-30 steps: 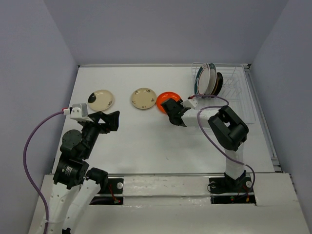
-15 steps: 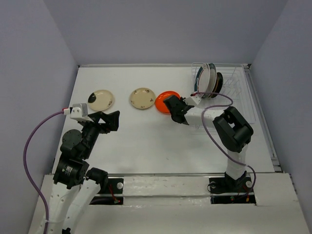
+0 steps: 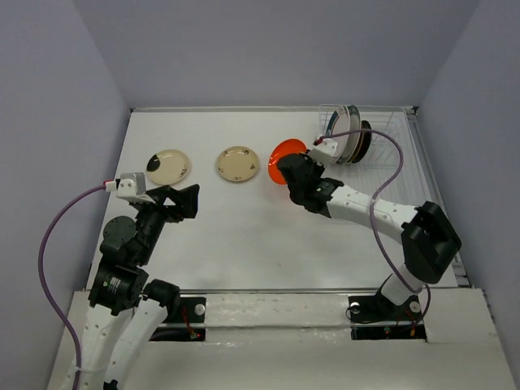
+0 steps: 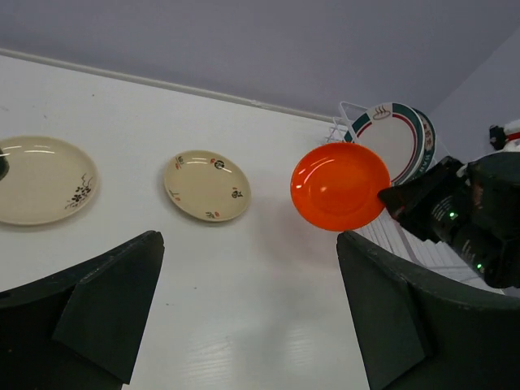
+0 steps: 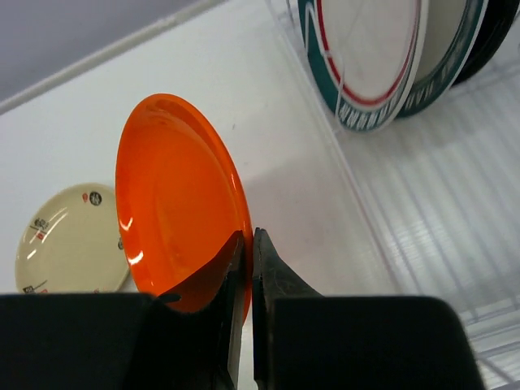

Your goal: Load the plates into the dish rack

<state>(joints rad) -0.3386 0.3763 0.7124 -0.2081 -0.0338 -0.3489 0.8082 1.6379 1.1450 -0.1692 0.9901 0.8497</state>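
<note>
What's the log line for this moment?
right gripper: shut on orange plate, upright, near dish rack | left gripper: open, empty | left cream plate, centre cream plate: flat on table | patterned plates: racked

White desk (image 3: 244, 244) fills the middle, matte, w/ soft shadows on it. Pale grey-violet walls (image 3: 276, 49) stand at back, left & right. At near edge a white board (image 3: 284, 302) lies across. Thin rail (image 3: 435, 179) runs along desk's right side.
</note>
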